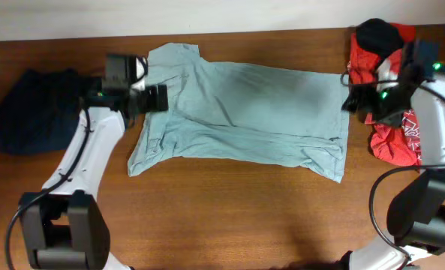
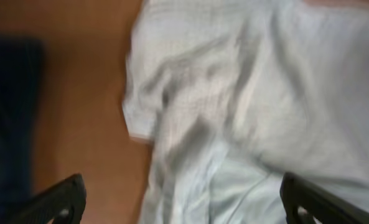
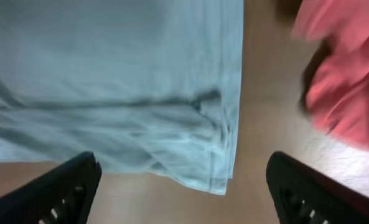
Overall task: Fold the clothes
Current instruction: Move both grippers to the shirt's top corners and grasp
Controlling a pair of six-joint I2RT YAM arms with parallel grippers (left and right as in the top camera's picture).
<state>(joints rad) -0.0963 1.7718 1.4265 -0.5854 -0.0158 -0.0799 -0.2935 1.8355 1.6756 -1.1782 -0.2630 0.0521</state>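
Shirt first: pale grey-blue T-shirt (image 1: 245, 112) lay spread across the middle of the wooden table (image 1: 230, 217), long side running left to right. Plain cloth, no print visible. Its right edge was fairly straight, and its near right corner sagged to a point. The left end was bunched and uneven, with one flap poking toward the far side and another toward the near left. A long crease ran left to right through the near part, with smaller wrinkles around it. It was not flat overall and looked rumpled at the left.

Left gripper (image 1: 158, 97) sat over the shirt's left end. In the left wrist view its fingers (image 2: 63, 199) stood wide apart, nothing between them, with wrinkled pale cloth below. That view was blurred, so contact with the cloth could not be told.

Right gripper (image 1: 350, 97) sat at the shirt's right edge. In the right wrist view its fingers (image 3: 66, 186) were also spread wide and empty, with the shirt's edge and seam below and bare table to the right of it.

Dark navy garment (image 1: 31, 109) lay in a heap at the left edge of the table, apart from the shirt. Red garments (image 1: 391, 139) with white lettering were piled at the right, and a black piece (image 1: 380, 34) lay on top at the far right corner.
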